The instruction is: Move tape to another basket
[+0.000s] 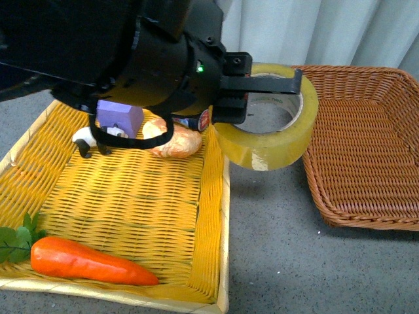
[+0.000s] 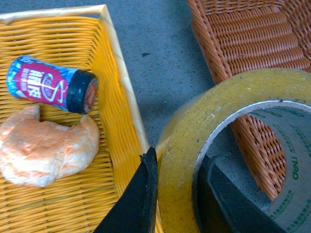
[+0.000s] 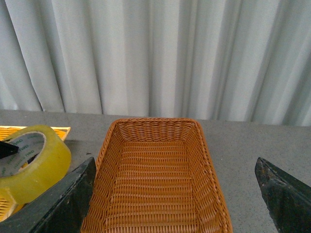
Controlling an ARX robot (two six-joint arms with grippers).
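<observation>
Left gripper [image 1: 243, 98] is clamped on the tape [image 1: 281, 140] through the roll's wall, with one finger inside the core and the other on the outer face, clearest in the left wrist view. That grip lets the roll hang on edge, tilted, with its open hole facing up and forward. The tape is in the air over the strip of grey table [image 1: 275, 229] between the yellow tray [image 1: 131, 196] and the basket [image 1: 366, 150]. It is just beside the basket's near left rim and not over the inside yet. Judging by that, the carry is partway, and the roll needs to go further right before release. How much it clears the rim is hard to tell from these angles. Right gripper [image 3: 175, 194] is spread wide and empty, looking down into the empty basket, probably parked out of the way. The tape looks like a wide roll, translucent yellow-amber, with a glossy outer band and a white core with green print. A paler patch shows on the lower front, maybe the tape end. In the tray are the carrot [image 1: 91, 261], purple cube [image 1: 121, 116], bread piece [image 1: 173, 140] and small bottle [image 2: 48, 85], none of them touching the roll.
</observation>
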